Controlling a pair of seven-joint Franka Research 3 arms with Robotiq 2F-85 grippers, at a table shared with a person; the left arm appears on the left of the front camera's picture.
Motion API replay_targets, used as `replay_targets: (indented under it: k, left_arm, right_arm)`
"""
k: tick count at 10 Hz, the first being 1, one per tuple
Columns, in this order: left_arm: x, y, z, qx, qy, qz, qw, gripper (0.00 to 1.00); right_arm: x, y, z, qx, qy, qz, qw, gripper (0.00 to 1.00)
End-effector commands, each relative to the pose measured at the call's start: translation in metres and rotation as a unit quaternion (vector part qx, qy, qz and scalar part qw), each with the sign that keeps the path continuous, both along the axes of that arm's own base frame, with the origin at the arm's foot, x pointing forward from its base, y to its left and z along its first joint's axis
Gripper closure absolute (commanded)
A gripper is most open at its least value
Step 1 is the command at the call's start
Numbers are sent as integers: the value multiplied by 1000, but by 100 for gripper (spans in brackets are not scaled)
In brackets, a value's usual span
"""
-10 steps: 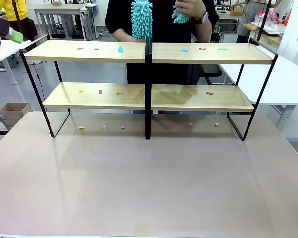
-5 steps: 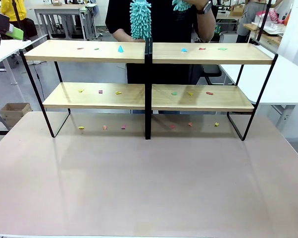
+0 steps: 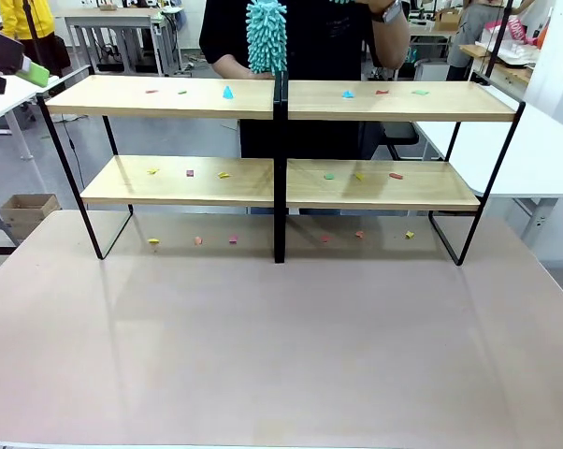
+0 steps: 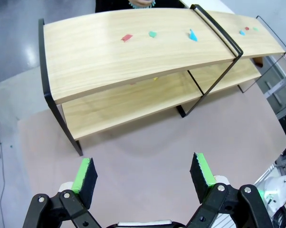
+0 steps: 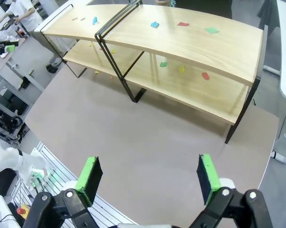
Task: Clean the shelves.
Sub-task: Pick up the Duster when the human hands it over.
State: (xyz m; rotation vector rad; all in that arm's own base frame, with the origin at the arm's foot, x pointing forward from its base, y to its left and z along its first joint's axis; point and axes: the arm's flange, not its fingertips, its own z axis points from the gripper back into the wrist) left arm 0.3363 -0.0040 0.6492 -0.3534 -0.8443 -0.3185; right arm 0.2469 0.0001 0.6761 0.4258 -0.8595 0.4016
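No legible text, label, brand, number or sign can be read in any view. The shelves [image 3: 469, 103] carry no readable marking on boards or frame. The coloured scraps [image 3: 227, 92] lying on the boards are too small to tell whether they bear print.

shelves [image 3: 403, 101] on far half of tabletop [image 3: 281, 355]; scraps [image 3: 228, 92] on both boards [image 3: 169, 182] and on tabletop beneath; person [image 3: 310, 37] with duster [image 3: 266, 33] behind centre post [image 3: 280, 168].
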Motion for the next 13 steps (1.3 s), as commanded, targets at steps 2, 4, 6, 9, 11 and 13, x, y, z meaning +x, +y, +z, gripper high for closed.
replay_targets:
  k: [2,4,6,9,11,13]
  left_arm:
    - [0,3,9,4,6,-4,1000,0]
    - [-1,2,10,7,3,-5,1000,0]
    - [0,1,10,5,-1,3,1000,0]
    - [-1,0,7,3,-2,-3,1000,0]
    - [-1,0,7,3,-2,-3,1000,0]
    - [-1,0,7,3,-2,-3,1000,0]
  right_arm:
    - [-2,-7,1,17,-14,28,999,0]
    - [-6,-7,3,21,-22,39,999,0]
    - [-8,-6,3,17,-30,31,999,0]
    - [-8,-3,5,14,-13,15,1000,0]
    - [-8,-3,5,14,-13,15,1000,0]
    - [-8,-3,5,14,-13,15,1000,0]
